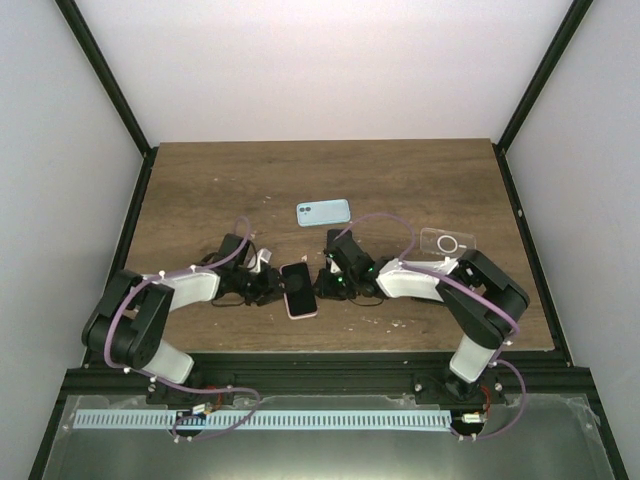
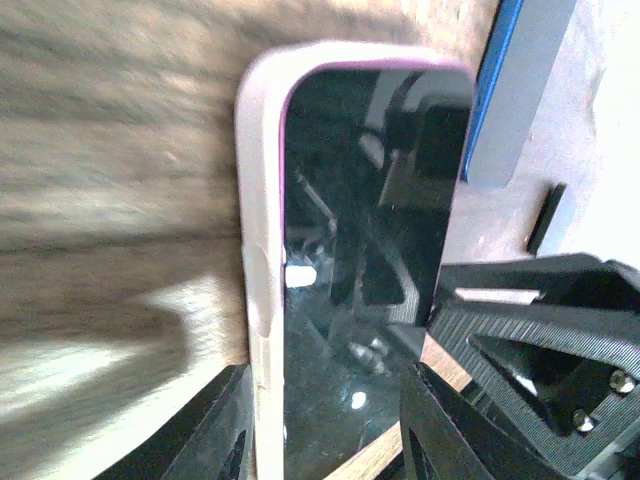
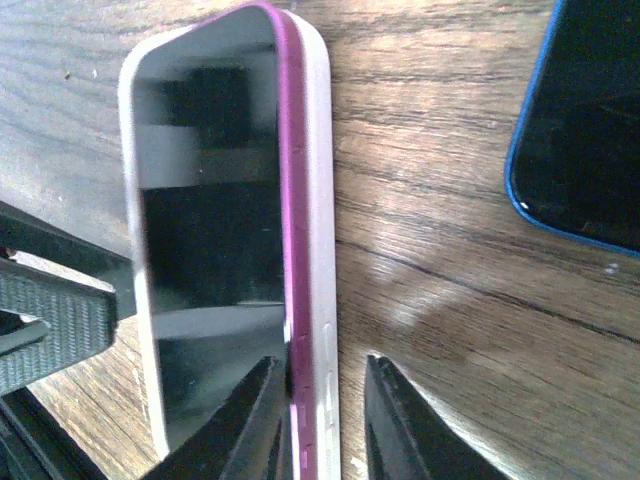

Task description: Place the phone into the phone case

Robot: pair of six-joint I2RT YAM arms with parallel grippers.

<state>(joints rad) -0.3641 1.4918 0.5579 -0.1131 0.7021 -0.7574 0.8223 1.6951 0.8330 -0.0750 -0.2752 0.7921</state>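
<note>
right gripper (image 3: 320,368), phone (image 3: 210,220), blue phone (image 3: 590,110) beyond

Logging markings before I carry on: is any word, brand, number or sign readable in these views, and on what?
No readable text in any view.
phone: dark screen, only reflections.
pale case around it: plain, no lettering.
blue phone: no lettering visible.
clear case: a ring mark, no letters.

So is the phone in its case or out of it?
In: the pale case wraps round the phone. A purple strip shows along one edge, so whether it is fully seated, cannot tell.
</note>
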